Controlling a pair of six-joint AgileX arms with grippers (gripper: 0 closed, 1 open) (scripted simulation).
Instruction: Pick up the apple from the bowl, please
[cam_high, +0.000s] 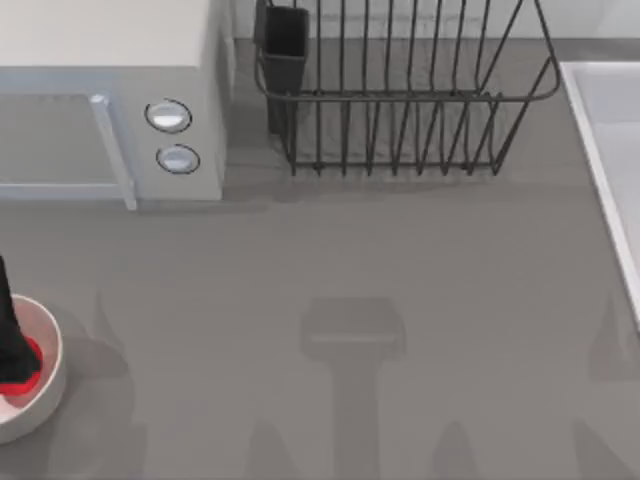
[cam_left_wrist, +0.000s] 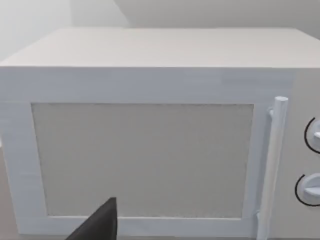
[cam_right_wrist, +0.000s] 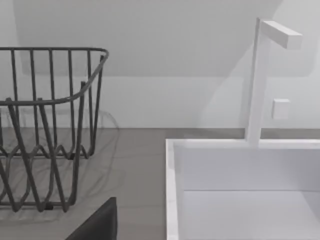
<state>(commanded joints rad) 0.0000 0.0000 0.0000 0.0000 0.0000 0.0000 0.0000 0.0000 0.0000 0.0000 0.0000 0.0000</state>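
Sitting inside the bowl (cam_high: 48, 385), the apple (cam_high: 22, 378) is not grasped by the left end effector (cam_high: 12, 362).

This is a kitchen counter, rendered in simulation. A white microwave (cam_high: 110, 100) with two round dials (cam_high: 168, 116) stands at the back left, a dark wire dish rack (cam_high: 400, 90) sits beside it, and a white sink (cam_right_wrist: 240, 190) with what looks like a plain boxy faucet (cam_right_wrist: 260, 80) (all unmarked surfaces) lies at the right.
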